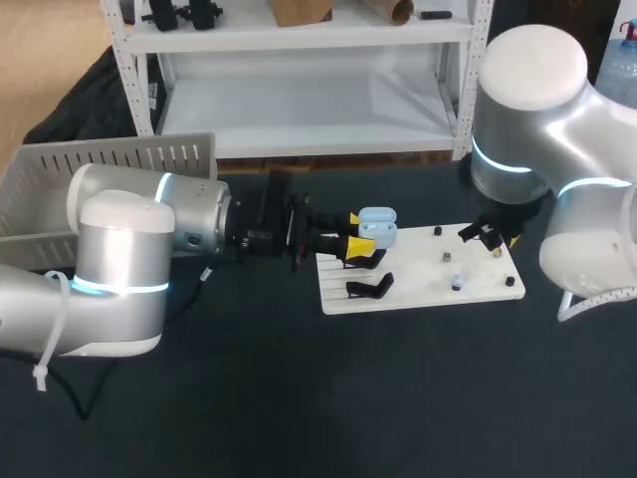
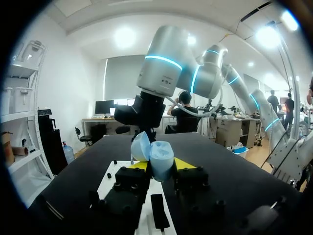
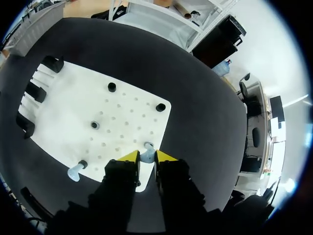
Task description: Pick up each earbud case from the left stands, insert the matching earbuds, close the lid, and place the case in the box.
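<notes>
Nearest the lens: left gripper (image 2: 161, 164), clamped from both sides on pale blue earbud case (image 1: 376, 227), lid swung open. Held just above the left edge of the white board (image 3: 68, 98), towards its far corner, over the black stands (image 1: 370, 288). Right gripper (image 3: 146, 157) at the board's far right corner, tips pinched on a pale blue earbud (image 3: 146, 153) seated there. Second earbud (image 3: 74, 172) upright by the board's near edge, touching a black peg (image 3: 83, 164).
</notes>
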`<state>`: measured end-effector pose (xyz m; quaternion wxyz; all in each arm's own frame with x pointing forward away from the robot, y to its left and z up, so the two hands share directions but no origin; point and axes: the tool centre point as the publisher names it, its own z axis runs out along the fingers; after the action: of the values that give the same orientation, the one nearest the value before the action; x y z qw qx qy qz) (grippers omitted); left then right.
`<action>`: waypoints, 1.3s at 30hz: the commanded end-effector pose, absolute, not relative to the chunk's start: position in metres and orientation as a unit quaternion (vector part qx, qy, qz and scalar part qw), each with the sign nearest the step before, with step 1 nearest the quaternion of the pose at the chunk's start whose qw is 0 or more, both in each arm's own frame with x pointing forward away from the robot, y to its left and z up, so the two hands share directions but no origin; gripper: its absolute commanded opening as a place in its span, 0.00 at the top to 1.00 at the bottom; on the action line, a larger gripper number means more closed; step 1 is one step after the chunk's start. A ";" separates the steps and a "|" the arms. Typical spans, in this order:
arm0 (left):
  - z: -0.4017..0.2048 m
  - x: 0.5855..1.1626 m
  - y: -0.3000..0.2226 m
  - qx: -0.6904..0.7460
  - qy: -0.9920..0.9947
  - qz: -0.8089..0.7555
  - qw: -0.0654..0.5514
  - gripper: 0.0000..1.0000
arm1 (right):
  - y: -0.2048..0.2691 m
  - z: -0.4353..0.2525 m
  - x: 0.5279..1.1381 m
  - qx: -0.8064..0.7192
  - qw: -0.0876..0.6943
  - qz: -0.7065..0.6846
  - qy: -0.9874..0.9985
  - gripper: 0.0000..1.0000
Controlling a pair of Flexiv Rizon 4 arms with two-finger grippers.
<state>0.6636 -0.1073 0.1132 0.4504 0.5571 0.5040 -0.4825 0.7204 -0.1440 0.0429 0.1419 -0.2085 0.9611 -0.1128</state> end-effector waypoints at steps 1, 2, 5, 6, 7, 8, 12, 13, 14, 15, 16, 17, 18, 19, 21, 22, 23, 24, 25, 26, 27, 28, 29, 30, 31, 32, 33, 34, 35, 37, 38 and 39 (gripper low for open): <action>0.113 0.665 -0.107 0.558 0.503 -0.484 0.449 1.00 | -0.142 0.064 0.702 -0.200 0.153 -0.117 0.961 1.00; 0.113 0.665 -0.107 0.558 0.503 -0.484 0.449 1.00 | -0.140 0.070 0.698 -0.197 0.154 -0.118 0.961 1.00; 0.113 0.665 -0.107 0.558 0.503 -0.484 0.449 1.00 | -0.135 0.089 0.690 -0.189 0.163 -0.124 0.960 1.00; 0.113 0.665 -0.107 0.558 0.503 -0.484 0.449 1.00 | -0.130 0.100 0.684 -0.186 0.172 -0.124 0.959 1.00; 0.113 0.665 -0.107 0.558 0.503 -0.484 0.449 1.00 | -0.127 0.106 0.682 -0.184 0.175 -0.121 0.960 1.00; 0.113 0.665 -0.107 0.558 0.503 -0.484 0.449 1.00 | -0.122 0.115 0.678 -0.179 0.177 -0.119 0.960 1.00; 0.113 0.665 -0.107 0.558 0.503 -0.484 0.449 1.00 | -0.102 0.144 0.660 -0.163 0.167 -0.121 0.965 1.00; 0.113 0.665 -0.107 0.558 0.503 -0.484 0.449 1.00 | -0.096 0.150 0.655 -0.160 0.159 -0.121 0.967 1.00; 0.113 0.665 -0.107 0.558 0.503 -0.484 0.449 1.00 | -0.090 0.155 0.650 -0.158 0.151 -0.121 0.968 1.00; 0.113 0.665 -0.107 0.558 0.503 -0.484 0.449 1.00 | -0.085 0.160 0.645 -0.155 0.140 -0.120 0.970 1.00; 0.113 0.665 -0.107 0.558 0.503 -0.484 0.449 1.00 | -0.080 0.164 0.641 -0.155 0.130 -0.120 0.972 1.00; 0.113 0.665 -0.107 0.558 0.503 -0.484 0.449 1.00 | -0.075 0.168 0.637 -0.152 0.122 -0.119 0.974 1.00; 0.113 0.665 -0.107 0.558 0.503 -0.484 0.449 1.00 | -0.070 0.172 0.633 -0.150 0.115 -0.119 0.975 1.00; 0.113 0.665 -0.107 0.558 0.503 -0.484 0.449 1.00 | -0.065 0.175 0.629 -0.149 0.108 -0.119 0.976 1.00; 0.113 0.665 -0.107 0.558 0.503 -0.484 0.449 1.00 | -0.056 0.183 0.624 -0.147 0.105 -0.118 0.977 1.00; 0.113 0.665 -0.107 0.558 0.503 -0.484 0.449 1.00 | -0.052 0.186 0.622 -0.146 0.100 -0.122 0.977 1.00; 0.113 0.665 -0.107 0.558 0.503 -0.484 0.449 1.00 | -0.046 0.190 0.619 -0.144 0.099 -0.122 0.977 1.00; 0.113 0.665 -0.107 0.558 0.503 -0.484 0.449 1.00 | -0.040 0.193 0.617 -0.140 0.097 -0.126 0.977 1.00; 0.113 0.665 -0.107 0.558 0.503 -0.484 0.449 1.00 | -0.035 0.195 0.614 -0.139 0.094 -0.132 0.977 1.00; 0.113 0.665 -0.107 0.558 0.503 -0.484 0.449 1.00 | -0.029 0.197 0.612 -0.137 0.091 -0.127 0.978 1.00; 0.113 0.665 -0.107 0.558 0.503 -0.484 0.449 1.00 | -0.023 0.198 0.610 -0.137 0.089 -0.125 0.979 1.00; 0.113 0.665 -0.107 0.558 0.503 -0.484 0.449 1.00 | -0.018 0.199 0.609 -0.136 0.088 -0.125 0.979 1.00; 0.113 0.665 -0.107 0.558 0.503 -0.484 0.449 1.00 | -0.013 0.199 0.608 -0.136 0.086 -0.120 0.980 1.00; 0.113 0.665 -0.107 0.558 0.503 -0.484 0.449 1.00 | -0.008 0.199 0.607 -0.136 0.086 -0.120 0.980 1.00; 0.113 0.665 -0.107 0.558 0.503 -0.484 0.449 1.00 | -0.004 0.198 0.606 -0.136 0.087 -0.120 0.980 1.00; 0.113 0.665 -0.107 0.558 0.503 -0.484 0.449 1.00 | 0.000 0.198 0.605 -0.136 0.092 -0.111 0.980 1.00; 0.113 0.665 -0.107 0.558 0.503 -0.484 0.449 1.00 | 0.000 0.198 0.605 -0.136 0.092 -0.111 0.980 1.00; 0.113 0.665 -0.107 0.558 0.503 -0.484 0.449 1.00 | 0.000 0.198 0.605 -0.136 0.092 -0.111 0.980 1.00; 0.113 0.665 -0.107 0.558 0.503 -0.484 0.449 1.00 | 0.000 0.198 0.605 -0.136 0.092 -0.111 0.980 1.00; 0.113 0.665 -0.107 0.558 0.503 -0.484 0.449 1.00 | 0.000 0.198 0.605 -0.136 0.092 -0.111 0.980 1.00; 0.113 0.665 -0.107 0.558 0.503 -0.484 0.449 1.00 | 0.000 0.198 0.605 -0.136 0.092 -0.111 0.980 1.00; 0.113 0.665 -0.107 0.558 0.503 -0.484 0.449 1.00 | 0.000 0.198 0.605 -0.136 0.092 -0.111 0.980 1.00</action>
<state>0.6636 -0.1073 0.1132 0.4504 0.5571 0.5040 -0.4825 0.6048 -0.0001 0.1980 0.0925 -0.1362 0.9801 -0.1111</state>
